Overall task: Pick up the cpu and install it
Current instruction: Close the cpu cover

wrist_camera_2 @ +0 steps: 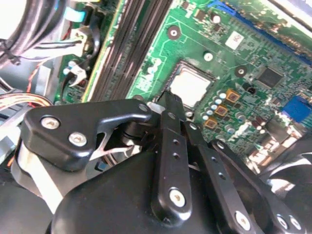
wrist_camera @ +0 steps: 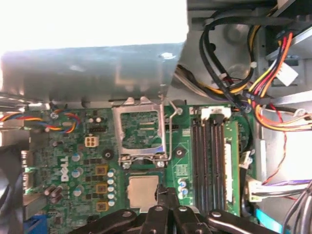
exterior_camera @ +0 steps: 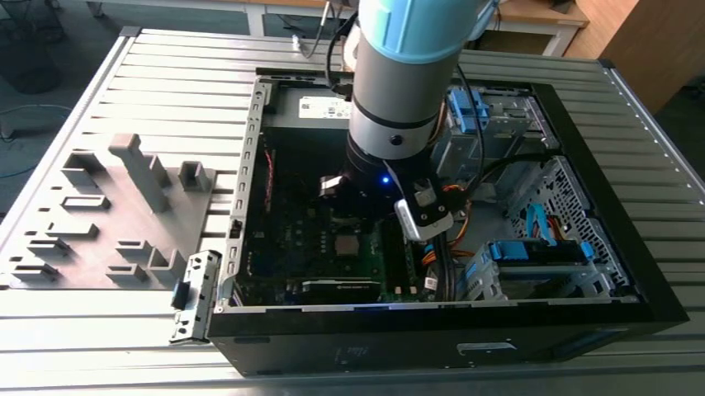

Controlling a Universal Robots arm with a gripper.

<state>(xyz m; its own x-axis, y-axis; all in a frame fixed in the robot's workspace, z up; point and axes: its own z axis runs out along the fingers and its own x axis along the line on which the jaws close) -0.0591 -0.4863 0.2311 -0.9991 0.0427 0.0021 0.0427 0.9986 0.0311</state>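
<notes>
1 arm (exterior_camera: pixel 397 99) reaches down into the open computer case (exterior_camera: pixel 441 346) on the slatted surface (exterior_camera: pixel 165 74) in the exterior view. Just below the frame's centre, the cpu (exterior_camera: pixel 350 244) lies flat on the motherboard (exterior_camera: pixel 276 239).

In the first wrist view the cpu (wrist_camera: pixel 141 190) sits at lower middle, flat in its socket. Directly above it in the frame, the socket bracket (wrist_camera: pixel 140 132) is swung open. The claw (wrist_camera: pixel 165 193) enters from the bottom edge, its 2 fingers pressed together with nothing between them. Its tips are at the cpu's right edge, and I cannot tell whether they touch it.

In the second wrist view the cpu (wrist_camera_2: pixel 189 87) lies right of centre, with the closed tips just at its lower-left corner.

Judging from this, the chip is already placed, but the bracket is not yet shut over it.
</notes>
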